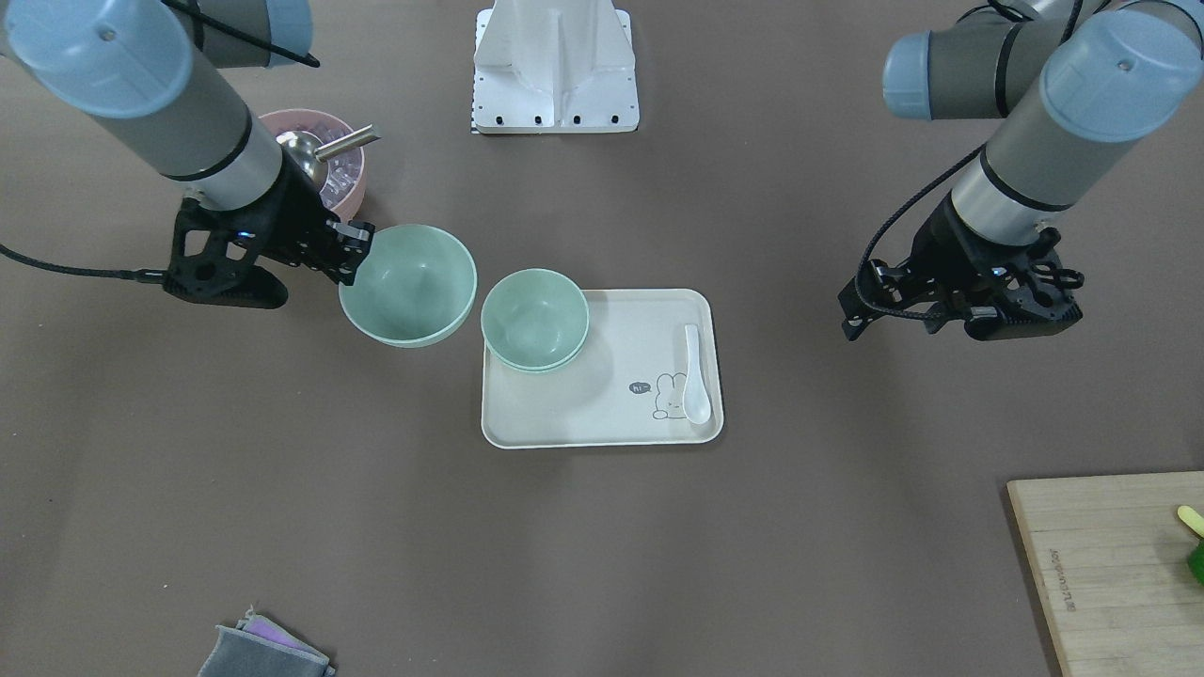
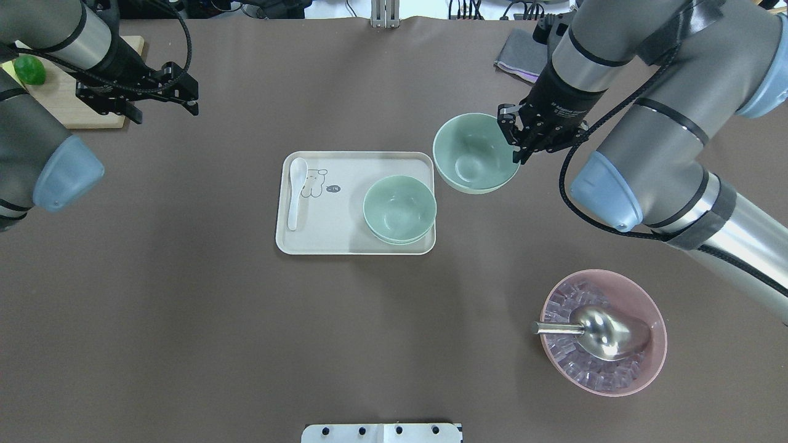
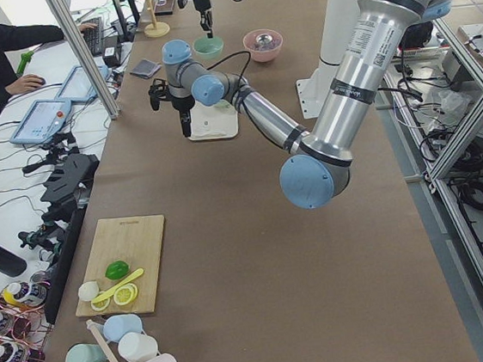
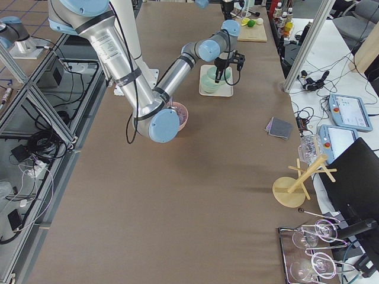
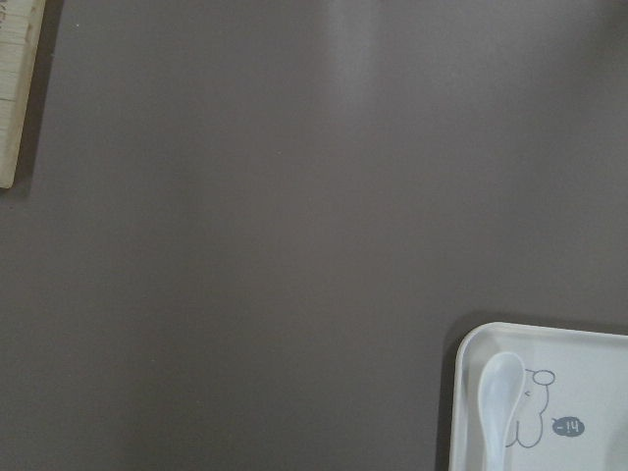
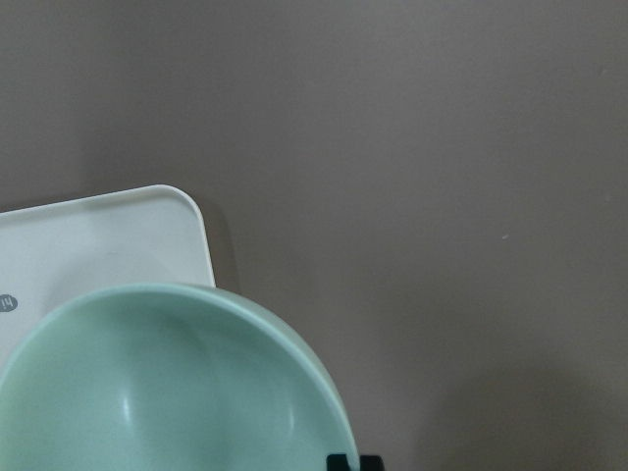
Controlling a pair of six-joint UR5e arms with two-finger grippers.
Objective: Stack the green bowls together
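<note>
Brown counter (image 2: 184, 338), both arms over it. On the robot's right, right pincer (image 2: 519, 147) is clamped on the rim of third bowl (image 2: 471, 157), one finger inside and one outside, on the side away from tray (image 2: 345, 227). That bowl is mouth-up, just beside the tray's corner and apart from the stack (image 2: 399, 209). From above it reads larger than the other two, so it looks raised off the counter. Right wrist cam shows its rim overlapping the tray corner.

The stack is two green bowls nested, double rim visible, at the tray's right end in overhead. White spoon (image 2: 295, 194) lies at the other end by a rabbit print.

Well away from the tray, left pincer (image 2: 163, 109) is spread wide and holds nothing, near cutting board (image 2: 74, 114).

Pink bowl (image 2: 640, 295) with clear cubes and metal scoop (image 2: 606, 332) sits nearer the robot, well apart from the rest.
</note>
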